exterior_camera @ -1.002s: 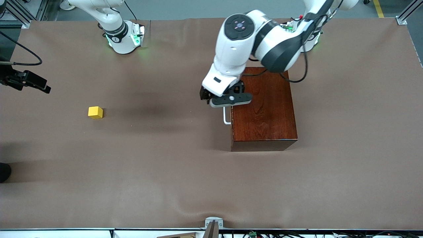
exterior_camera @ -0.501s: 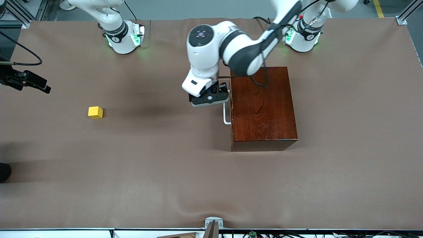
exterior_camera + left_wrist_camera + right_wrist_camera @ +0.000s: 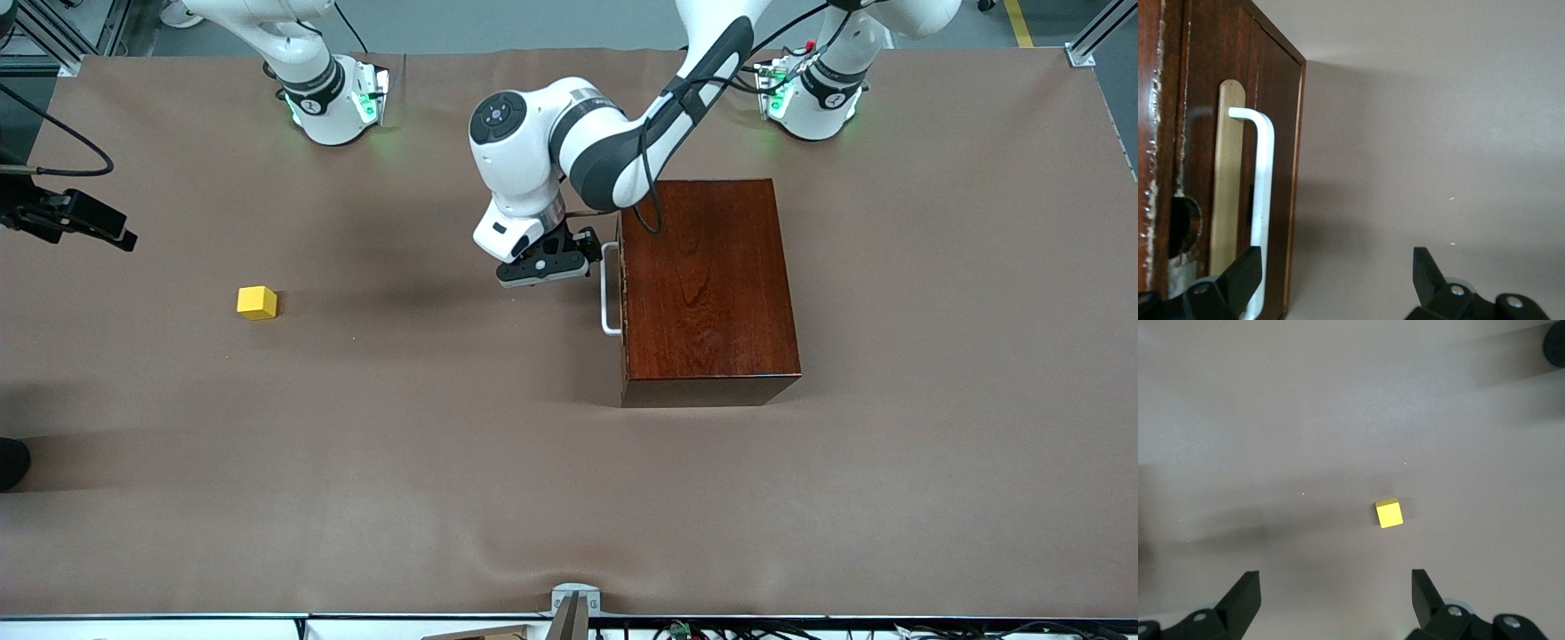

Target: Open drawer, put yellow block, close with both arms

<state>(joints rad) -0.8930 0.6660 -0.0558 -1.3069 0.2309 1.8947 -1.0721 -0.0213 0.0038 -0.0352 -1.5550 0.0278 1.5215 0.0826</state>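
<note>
Hovering L gripper [image 3: 569, 258], jaws open, just beside drawer [image 3: 1275, 180] handle [image 3: 608, 289].
R gripper [image 3: 1331, 603] open above yellow block [image 3: 257, 302], nr table [image 3: 444, 489] edge, R arm's end.

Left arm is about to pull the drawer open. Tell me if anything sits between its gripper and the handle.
Nothing visible does. The left gripper hangs open just in front of the drawer, one finger beside the white handle, bare tablecloth around it. The yellow block lies well off toward the right arm's end.

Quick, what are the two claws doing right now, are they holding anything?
Left gripper: open, empty, in front of the drawer's white handle.
Right gripper: open, empty, above the yellow block.
</note>
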